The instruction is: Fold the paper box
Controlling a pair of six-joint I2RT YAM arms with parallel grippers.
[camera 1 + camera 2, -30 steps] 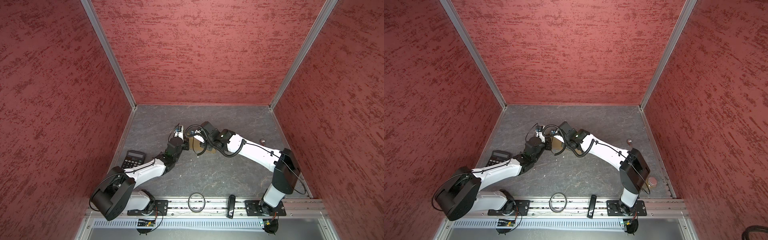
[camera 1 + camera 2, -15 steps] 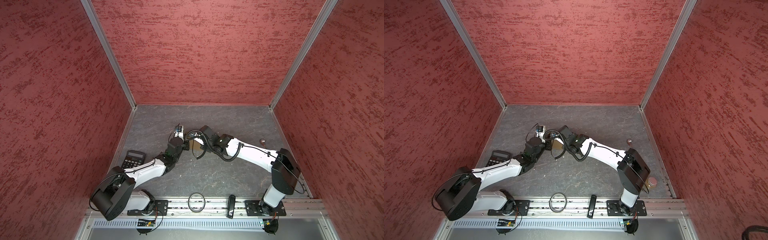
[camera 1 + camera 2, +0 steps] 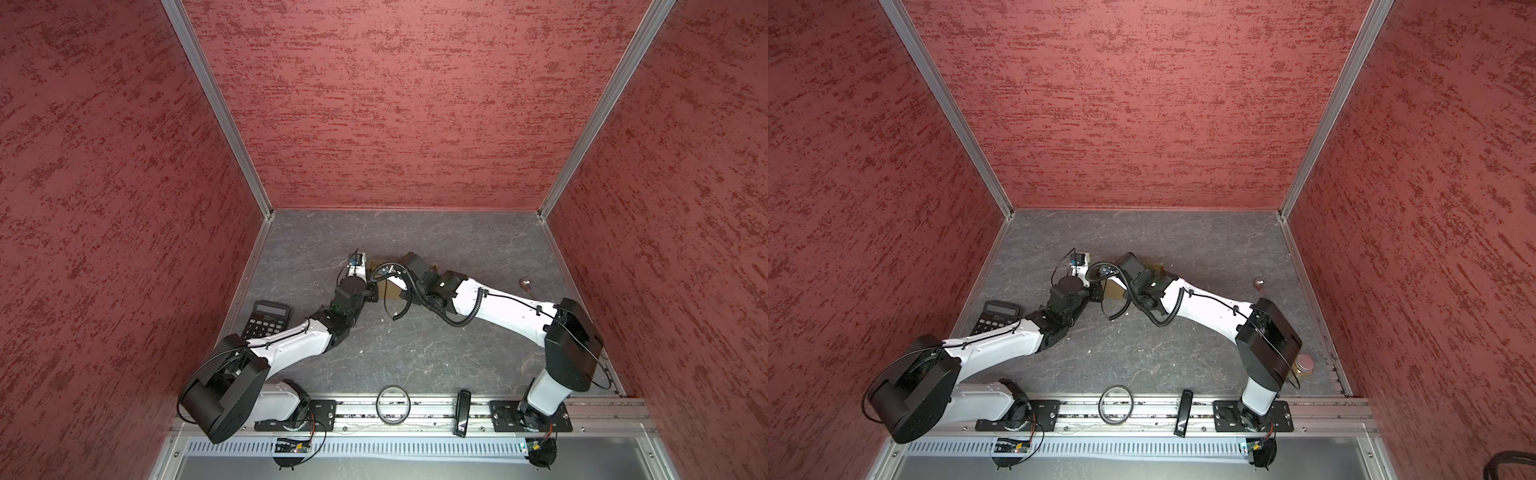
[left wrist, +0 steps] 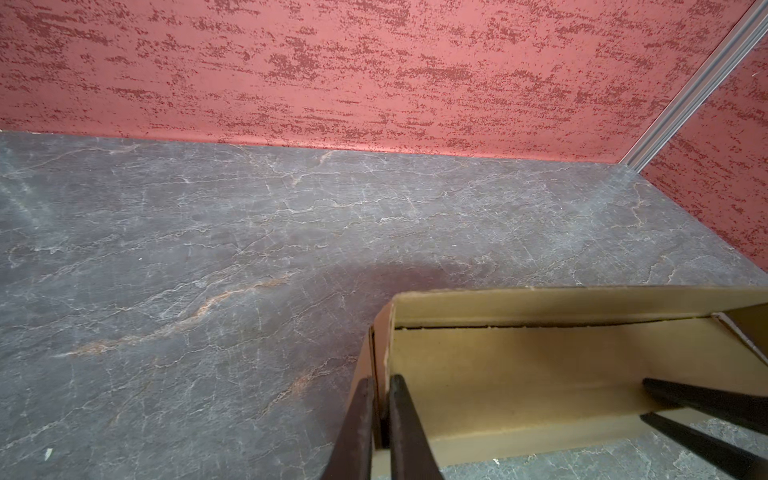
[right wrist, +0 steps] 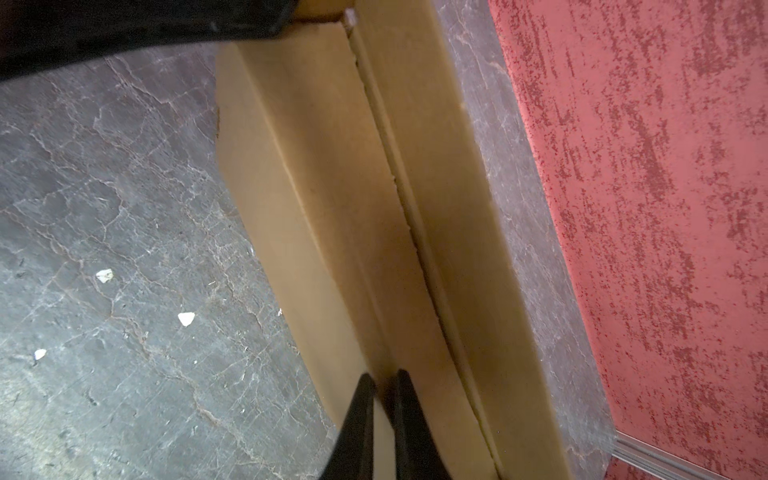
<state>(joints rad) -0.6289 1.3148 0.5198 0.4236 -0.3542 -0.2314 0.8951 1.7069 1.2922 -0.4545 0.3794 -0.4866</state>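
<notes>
The tan paper box (image 4: pixel 519 374) stands half folded at the table's middle, its walls raised. In both top views only slivers of the paper box (image 3: pixel 390 291) (image 3: pixel 1113 291) show between the two wrists. My left gripper (image 4: pixel 380 380) is shut on the box's upright side wall, one finger inside and one outside. My right gripper (image 5: pixel 384 374) is pinched on the long front wall, its jaws nearly together. The right gripper's fingers (image 4: pixel 706 405) straddle that wall in the left wrist view. Both grippers meet over the box, left gripper (image 3: pixel 372 292) beside right gripper (image 3: pixel 397 286).
A black calculator (image 3: pixel 266 322) lies by the left wall. On the front rail sit a ring (image 3: pixel 393 409) and a black bar (image 3: pixel 462 411). A small brown object (image 3: pixel 524 283) and a jar (image 3: pixel 1304 365) are at the right. White scraps (image 5: pixel 186 318) dot the table.
My right gripper has hardly moved, but its jaws have closed onto the box's front wall. The left arm has hardly moved.
</notes>
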